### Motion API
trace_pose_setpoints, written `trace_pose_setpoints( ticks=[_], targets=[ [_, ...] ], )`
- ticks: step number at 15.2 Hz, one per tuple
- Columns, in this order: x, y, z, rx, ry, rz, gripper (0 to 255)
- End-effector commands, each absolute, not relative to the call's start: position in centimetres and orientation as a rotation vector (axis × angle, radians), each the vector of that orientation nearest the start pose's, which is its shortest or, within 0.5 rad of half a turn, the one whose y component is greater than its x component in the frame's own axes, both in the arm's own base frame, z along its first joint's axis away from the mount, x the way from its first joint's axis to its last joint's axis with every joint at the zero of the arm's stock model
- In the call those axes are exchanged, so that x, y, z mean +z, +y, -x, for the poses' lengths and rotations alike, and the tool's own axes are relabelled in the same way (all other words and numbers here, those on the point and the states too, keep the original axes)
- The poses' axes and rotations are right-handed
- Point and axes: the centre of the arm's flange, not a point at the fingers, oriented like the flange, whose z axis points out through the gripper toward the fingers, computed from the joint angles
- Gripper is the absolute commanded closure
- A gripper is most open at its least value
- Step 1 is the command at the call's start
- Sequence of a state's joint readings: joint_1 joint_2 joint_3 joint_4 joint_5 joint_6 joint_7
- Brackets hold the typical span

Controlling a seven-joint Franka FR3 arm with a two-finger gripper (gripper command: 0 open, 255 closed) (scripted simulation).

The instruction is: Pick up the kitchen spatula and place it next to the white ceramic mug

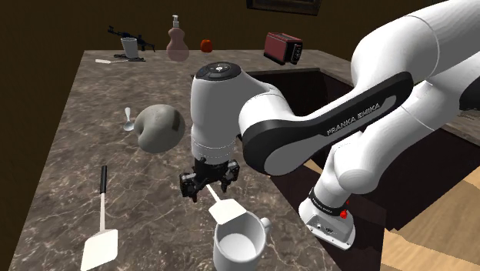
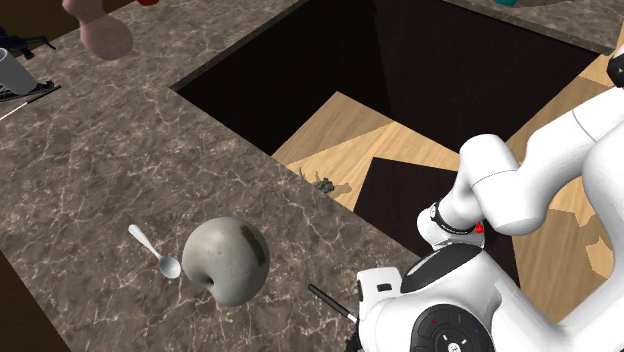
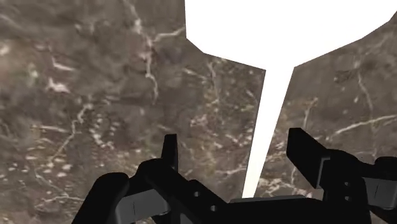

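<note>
Pincer (image 1: 208, 187) first: I see it hanging low over the dark marbled counter (image 1: 69, 162) at the lower middle of the shoulder view, pointing down, its two black fingers (image 3: 168, 149) spread apart. In the wrist view the kitchen spatula (image 3: 273, 38) lies under it. The white blade is ahead of the fingertips and the narrow white neck runs back between the fingers, nearer to one of them. As far as I can see neither finger presses it, so nothing is pinched.

In the shoulder view the blade shows just below the pincer, lying just beside the white mug (image 1: 240, 243), which stands upright at the bottom edge with its ear toward the frame's right. I cannot tell whether blade and mug touch. In the second exterior view a thin black handle (image 2: 330, 302) pokes out from under the arm at the bottom edge.

A second spatula (image 1: 100, 248) lies well apart at the shoulder view's lower left. A grey apple-shaped lump (image 1: 160, 127) with a spoon (image 1: 128, 119) beside it sits above the pincer in the frame.
</note>
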State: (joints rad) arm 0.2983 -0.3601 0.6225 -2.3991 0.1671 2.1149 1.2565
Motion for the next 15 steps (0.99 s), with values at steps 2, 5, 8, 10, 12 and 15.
trace_pose_setpoints(
  ticks=[2,5,8,10,12,15],
  targets=[
    [42.6,36.6,-26.1,-0.103,0.704,3.073,0],
    [45.3,36.9,-26.0,-0.102,0.704,3.073,0],
    [47.6,36.9,-25.9,-0.102,0.704,3.073,0],
    [47.6,36.9,-25.9,-0.102,0.704,3.073,0],
    [47.6,36.9,-25.9,-0.102,0.704,3.073,0],
    [47.6,36.9,-25.9,-0.102,0.704,3.073,0]
  ],
)
